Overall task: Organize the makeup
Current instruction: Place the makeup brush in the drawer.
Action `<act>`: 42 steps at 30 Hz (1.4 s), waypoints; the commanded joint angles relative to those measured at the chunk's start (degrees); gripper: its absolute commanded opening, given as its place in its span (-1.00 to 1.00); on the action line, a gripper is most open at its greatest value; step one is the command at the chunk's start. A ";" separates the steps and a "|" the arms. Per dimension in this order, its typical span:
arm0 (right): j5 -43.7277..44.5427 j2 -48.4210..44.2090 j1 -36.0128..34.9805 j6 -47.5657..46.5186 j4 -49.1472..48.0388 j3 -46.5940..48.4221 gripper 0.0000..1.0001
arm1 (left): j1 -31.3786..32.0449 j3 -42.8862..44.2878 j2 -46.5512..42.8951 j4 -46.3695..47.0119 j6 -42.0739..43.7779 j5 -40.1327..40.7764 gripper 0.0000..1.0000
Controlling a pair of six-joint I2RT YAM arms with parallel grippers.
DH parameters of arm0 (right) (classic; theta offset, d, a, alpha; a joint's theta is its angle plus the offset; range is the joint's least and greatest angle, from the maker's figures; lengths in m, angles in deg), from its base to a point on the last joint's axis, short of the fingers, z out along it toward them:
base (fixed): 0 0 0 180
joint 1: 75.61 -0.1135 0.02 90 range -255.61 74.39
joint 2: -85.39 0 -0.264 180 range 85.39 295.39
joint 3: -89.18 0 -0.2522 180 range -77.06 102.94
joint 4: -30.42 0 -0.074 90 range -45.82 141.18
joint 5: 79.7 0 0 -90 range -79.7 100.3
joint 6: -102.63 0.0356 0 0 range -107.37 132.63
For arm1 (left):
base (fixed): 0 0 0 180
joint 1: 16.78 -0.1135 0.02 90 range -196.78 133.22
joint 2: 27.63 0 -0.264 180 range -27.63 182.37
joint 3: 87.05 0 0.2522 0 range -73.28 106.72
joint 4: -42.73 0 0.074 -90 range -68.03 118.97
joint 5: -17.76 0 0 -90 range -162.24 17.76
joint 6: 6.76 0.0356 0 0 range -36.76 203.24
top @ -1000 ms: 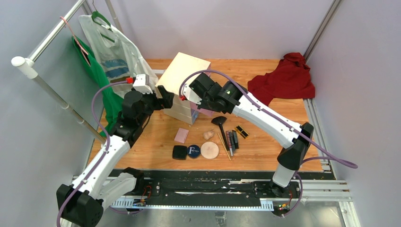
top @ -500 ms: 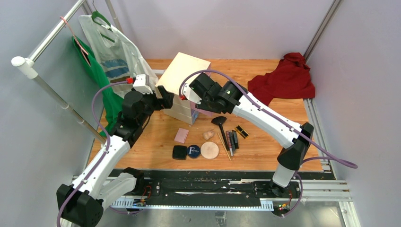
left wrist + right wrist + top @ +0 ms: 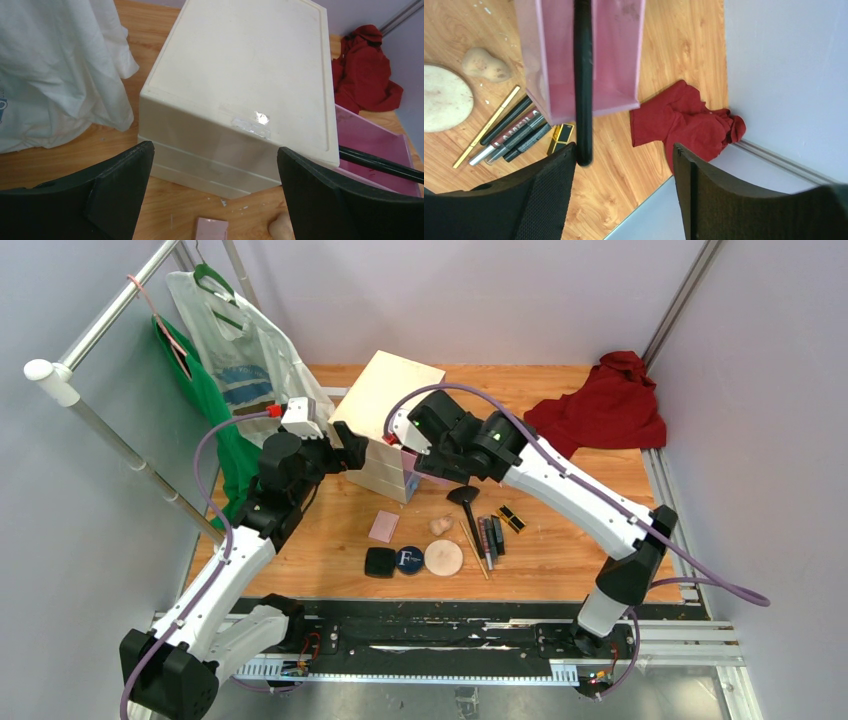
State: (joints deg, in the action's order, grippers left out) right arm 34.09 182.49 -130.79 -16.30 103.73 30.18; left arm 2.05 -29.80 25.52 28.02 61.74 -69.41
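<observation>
Cream plastic drawer chest (image 3: 375,390) upper centre, its pink drawer (image 3: 616,55) pulled out. Nothing visible inside; long black brush (image 3: 583,75) seems to lie across it. Everything else sits loose on wooden table (image 3: 560,560), lower centre:
- black square compact (image 3: 379,562)
- round navy compact (image 3: 408,559)
- beige round puff (image 3: 443,557)
- pink square (image 3: 383,526)
- beige sponge (image 3: 439,525)
- pencils (image 3: 490,537)
- black-gold lipstick (image 3: 512,518)

Left gripper (image 3: 215,200) jaws spread, empty, facing chest. Right gripper (image 3: 624,200) jaws spread, empty, above drawer. Sorting barely begun.

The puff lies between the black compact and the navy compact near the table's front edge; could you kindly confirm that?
Not quite: the top view shows the navy compact in the middle, between the black compact and the puff, near the table's front edge.
</observation>
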 commanded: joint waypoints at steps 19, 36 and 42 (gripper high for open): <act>6.69 -7.96 1.14 4.43 -4.87 -7.34 0.54 | -0.05 0.24 -0.06 1.17 0.15 0.77 0.96; 18.54 -6.49 2.49 17.83 -7.84 -10.05 0.57 | -0.02 0.77 -1.65 0.11 0.62 1.23 0.96; 22.41 -9.41 2.43 24.75 -10.26 -14.94 0.55 | -0.02 0.85 -2.43 -0.74 1.09 1.81 0.96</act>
State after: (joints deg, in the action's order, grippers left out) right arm 51.81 175.60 -128.71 1.49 95.79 18.27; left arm 2.05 -29.80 24.41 27.47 61.98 -68.55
